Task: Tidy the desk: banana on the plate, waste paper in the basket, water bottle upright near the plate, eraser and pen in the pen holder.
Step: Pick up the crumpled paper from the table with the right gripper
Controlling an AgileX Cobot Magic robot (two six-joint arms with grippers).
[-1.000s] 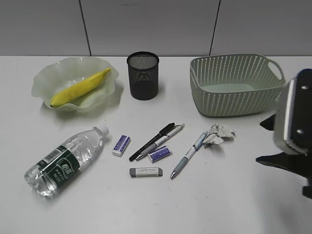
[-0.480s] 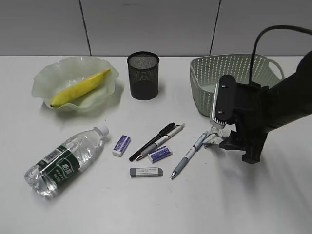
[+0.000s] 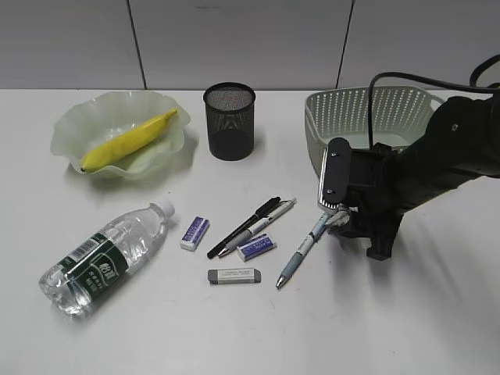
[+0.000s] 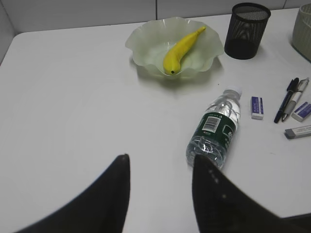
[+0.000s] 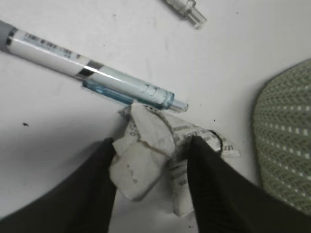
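My right gripper (image 3: 344,219) (image 5: 153,141) is open and low over the desk (image 3: 406,312), its two fingers on either side of the crumpled waste paper (image 5: 146,153), close to it or touching it. In the exterior view only a scrap of the paper (image 3: 337,218) shows. A blue pen (image 3: 301,251) (image 5: 97,73) lies just beside it. The banana (image 3: 129,141) (image 4: 182,43) lies in the plate (image 3: 69,125) (image 4: 141,41). The water bottle (image 3: 105,258) (image 4: 216,128) lies on its side. My left gripper (image 4: 162,158) is open and empty, high above the desk. The pen holder (image 3: 229,121) stands at the back.
The basket (image 3: 367,105) (image 5: 286,145) stands right behind my right arm. Three erasers (image 3: 194,233) (image 3: 256,247) (image 3: 234,275) and two more pens (image 3: 244,226) (image 3: 264,223) lie mid-desk. A wall runs along the back edge.
My right arm has come in from the right edge, swung left and dropped until its fingers straddle the waste paper. The blue pen has shifted slightly; the objects away from that gripper have not moved.
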